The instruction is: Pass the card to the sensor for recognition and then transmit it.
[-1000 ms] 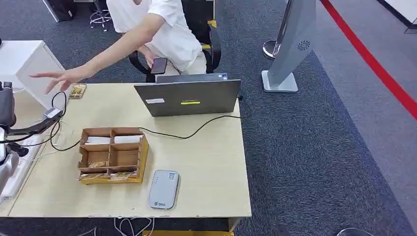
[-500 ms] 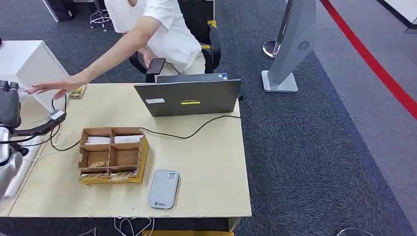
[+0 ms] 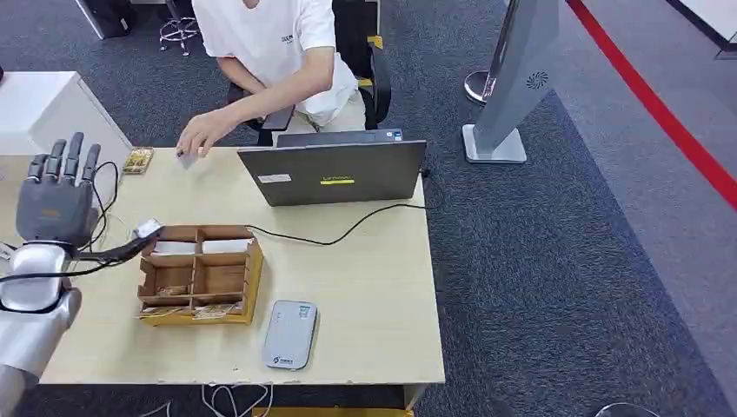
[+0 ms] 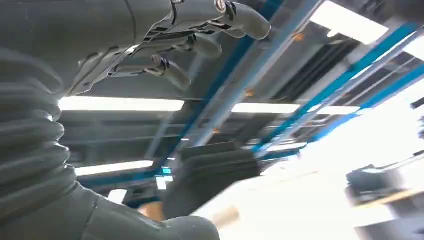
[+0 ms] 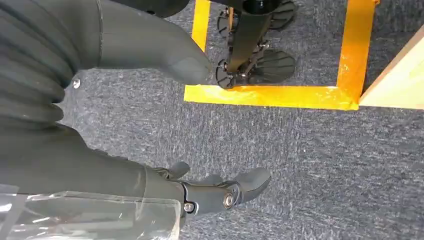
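Our left robot hand [image 3: 59, 201] is over the bench's [image 3: 365, 287] left edge, fingers spread, empty; the person's hand [image 3: 198, 137] has withdrawn to the far edge. The person perhaps holds the card [image 3: 187, 159]: thin, stiff, light, best pinched by its edges. The right robot hand [image 5: 220, 192] hangs open, empty.
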### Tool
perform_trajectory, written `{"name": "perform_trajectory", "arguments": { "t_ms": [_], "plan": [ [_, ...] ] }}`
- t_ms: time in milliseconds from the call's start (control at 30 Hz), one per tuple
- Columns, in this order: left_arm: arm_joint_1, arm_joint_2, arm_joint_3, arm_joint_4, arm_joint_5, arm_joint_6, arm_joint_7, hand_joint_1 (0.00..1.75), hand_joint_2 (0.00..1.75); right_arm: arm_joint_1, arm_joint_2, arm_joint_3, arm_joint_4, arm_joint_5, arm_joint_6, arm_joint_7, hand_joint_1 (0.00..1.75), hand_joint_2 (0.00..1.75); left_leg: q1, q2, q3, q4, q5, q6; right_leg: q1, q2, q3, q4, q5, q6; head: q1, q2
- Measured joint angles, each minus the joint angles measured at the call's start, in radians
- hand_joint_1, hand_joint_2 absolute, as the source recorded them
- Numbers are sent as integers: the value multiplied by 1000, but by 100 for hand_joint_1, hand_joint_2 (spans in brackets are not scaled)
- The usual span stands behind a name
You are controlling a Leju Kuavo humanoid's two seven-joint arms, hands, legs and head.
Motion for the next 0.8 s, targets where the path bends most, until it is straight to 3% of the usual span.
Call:
{"name": "perform_trajectory", "arguments": {
  "t_ms": [167,333,400,500,633,800],
  "plan": [
    [98,-43,35,-127,-2,-21,-15,0,175,17,0,-2,2,-5,-2,-7,0,175,0,2,-1,0,-1,1,0,1,-1,0,0,0,0,0],
    [125,-57,65,-173,-2,-30,-22,0,175,19,0,-9,2,-5,-2,-7,0,175,0,1,-1,0,-1,1,0,0,-1,0,0,0,0,0],
    [148,-64,73,-205,1,-38,-59,0,175,19,0,-15,2,-15,-8,-6,0,175,0,1,0,0,-1,1,0,1,0,0,0,0,0,0],
    [251,-87,77,-338,1,-70,-84,0,175,24,0,-31,2,-30,-11,-3,0,175,0,2,0,0,-1,1,0,1,-1,0,-1,1,0,0],
    [411,-106,77,-547,-2,-83,-68,0,175,34,0,-52,2,-37,-16,-6,0,175,0,3,-1,0,-4,1,0,3,-1,-1,-3,2,0,0],
    [535,-110,77,-711,-2,-77,-66,0,175,37,0,-71,2,-45,-23,-9,0,175,0,3,-1,0,-6,2,0,2,0,-1,-4,1,0,0]
  ]
}}
